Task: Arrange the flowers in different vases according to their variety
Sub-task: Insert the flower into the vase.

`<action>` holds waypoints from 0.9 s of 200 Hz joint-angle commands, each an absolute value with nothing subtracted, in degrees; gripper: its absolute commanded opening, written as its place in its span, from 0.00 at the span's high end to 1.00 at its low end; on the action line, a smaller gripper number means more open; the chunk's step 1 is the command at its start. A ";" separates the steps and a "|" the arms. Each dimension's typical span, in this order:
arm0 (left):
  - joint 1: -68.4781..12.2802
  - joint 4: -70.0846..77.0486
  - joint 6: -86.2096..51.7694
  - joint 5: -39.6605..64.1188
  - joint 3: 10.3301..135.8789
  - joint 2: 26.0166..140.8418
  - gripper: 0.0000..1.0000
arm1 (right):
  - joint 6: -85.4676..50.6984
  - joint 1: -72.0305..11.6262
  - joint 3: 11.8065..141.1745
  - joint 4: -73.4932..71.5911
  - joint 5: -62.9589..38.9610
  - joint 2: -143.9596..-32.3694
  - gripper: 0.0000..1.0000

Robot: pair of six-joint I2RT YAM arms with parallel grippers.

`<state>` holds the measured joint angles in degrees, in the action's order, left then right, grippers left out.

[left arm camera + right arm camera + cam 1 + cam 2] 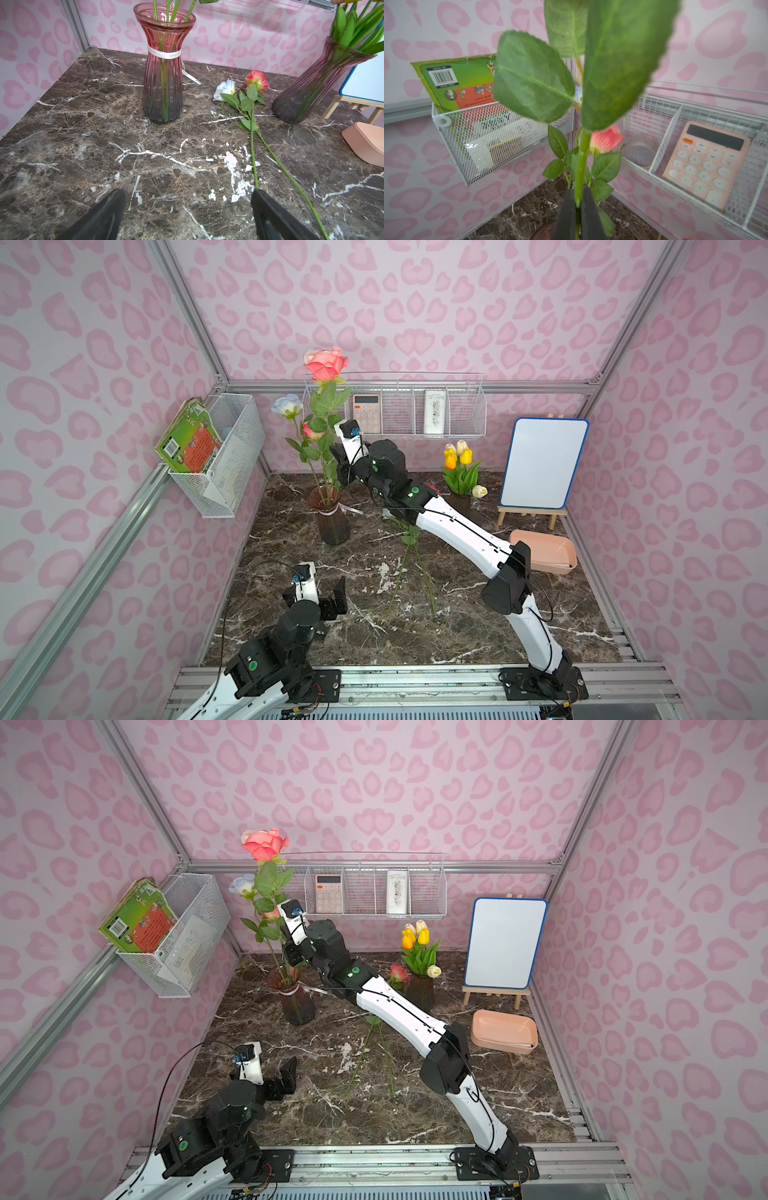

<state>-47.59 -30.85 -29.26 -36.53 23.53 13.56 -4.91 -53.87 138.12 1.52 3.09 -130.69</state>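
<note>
Reach of the right arm [457,526] ran from its base at the near right edge of the table [457,635] diagonally to the far left, elbow raised, forearm crossing the table centre. The right hand [577,200] was pinched narrow on the green stem of the tall pink rose [326,362], just above the mouth of the banded vase [332,522]. The stem ran down into that mouth. A pale blue-white rose [287,405] and a small pink rose [312,431] stood in the same vase. The left arm [266,655] was folded low at the near left. The left hand [187,195] was spread wide, held nothing, hung above bare table and faced the banded vase.

Only the right wrist view showed the fingers [568,209] gripping the stem; in both top views leaves and the wrist masked that contact. Only the left wrist view showed both blooms lying on the table between the vases: a white rose [225,89] and a pink-red rose [256,80], stems crossed. In a top view the forearm hid most of both blooms. In a top view the pink-red bloom [399,973] showed beside the forearm. The second vase [420,992], at the far right, held the tulips [419,936].
</note>
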 commanded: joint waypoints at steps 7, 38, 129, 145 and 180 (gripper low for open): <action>-47.60 -31.12 -28.13 -36.12 23.47 13.35 0.02 | -6.88 -53.88 139.52 2.68 0.56 -132.80 0.98; -47.62 -30.51 -28.04 -36.04 23.40 14.44 0.01 | -8.80 -53.81 140.70 6.05 -1.17 -133.40 0.69; -47.62 -28.07 -27.09 -35.00 23.38 17.97 0.01 | -18.98 -50.80 122.52 10.23 -15.07 -116.21 0.38; -47.62 -27.37 -26.77 -34.63 23.35 19.05 0.01 | -19.54 -50.56 114.85 7.33 -17.59 -110.74 0.29; -47.63 -26.15 -26.33 -33.80 23.50 21.16 0.02 | -20.85 -49.25 100.60 2.76 -20.46 -99.53 0.16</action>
<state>-47.59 -28.27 -27.03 -34.76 23.27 20.21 -19.31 -50.00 106.74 7.86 -17.34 -104.81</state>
